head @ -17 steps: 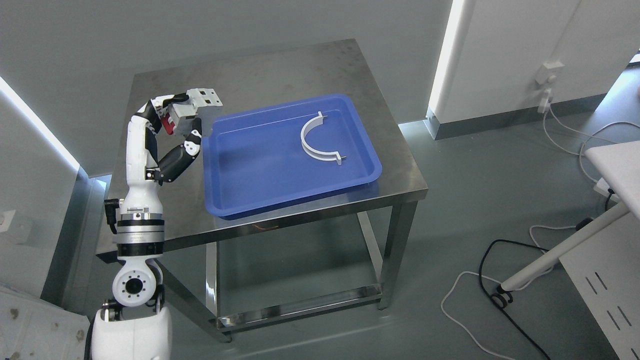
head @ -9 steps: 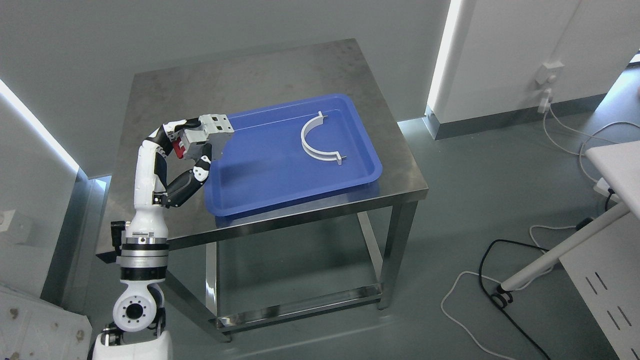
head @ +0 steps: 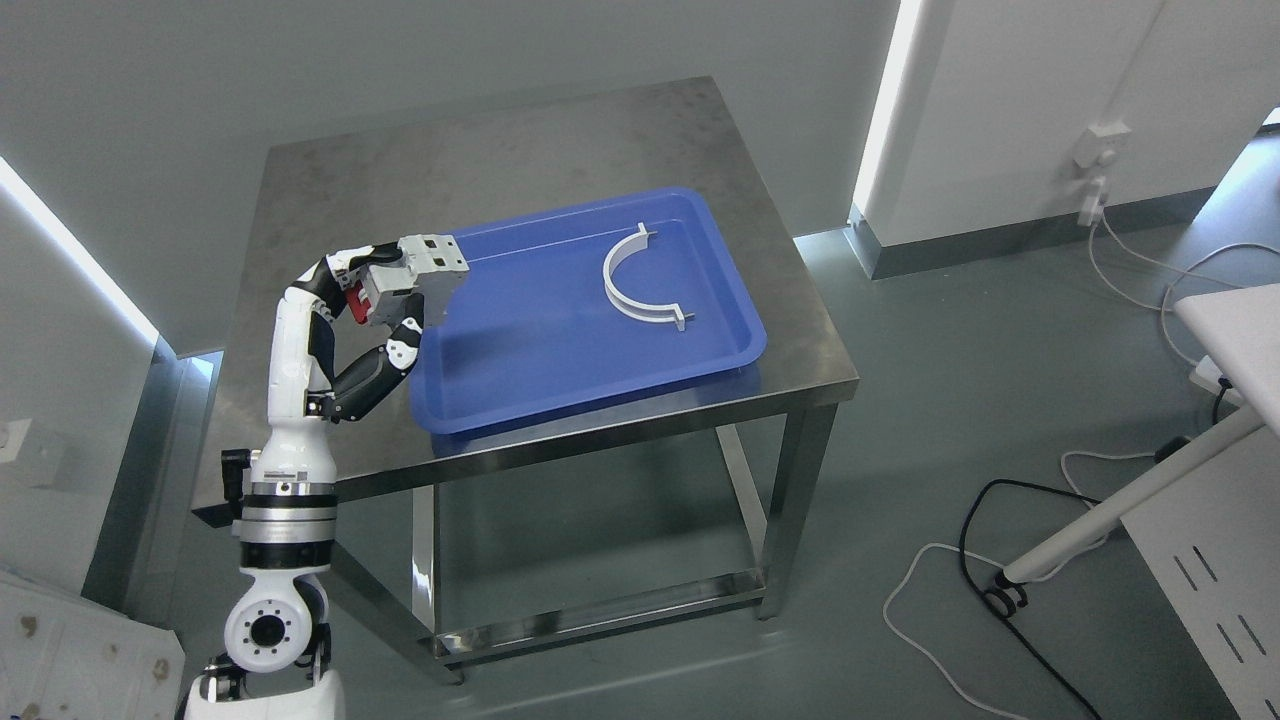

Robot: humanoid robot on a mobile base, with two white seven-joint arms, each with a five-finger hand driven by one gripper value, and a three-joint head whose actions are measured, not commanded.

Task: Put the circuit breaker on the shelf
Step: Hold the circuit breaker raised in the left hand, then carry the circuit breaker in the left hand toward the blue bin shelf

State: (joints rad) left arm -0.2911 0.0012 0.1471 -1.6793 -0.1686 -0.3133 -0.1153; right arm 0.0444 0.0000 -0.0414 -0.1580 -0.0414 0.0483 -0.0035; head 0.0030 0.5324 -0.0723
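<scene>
Circuit breaker in transit, left side of counter.
I am holding the circuit breaker point(head: 412, 275) in my left robot hand point(head: 375, 290), fingers closed around it, above the blue tray's point(head: 560, 340) left rim; a loose grip risks dropping it there.

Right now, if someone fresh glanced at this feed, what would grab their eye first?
Probably the blue tray on the steel table, with a white curved bracket lying in its far right part. Next, the left hand at the tray's left edge, gripping a grey circuit breaker with a red part showing, held above the tray's far-left corner.
</scene>
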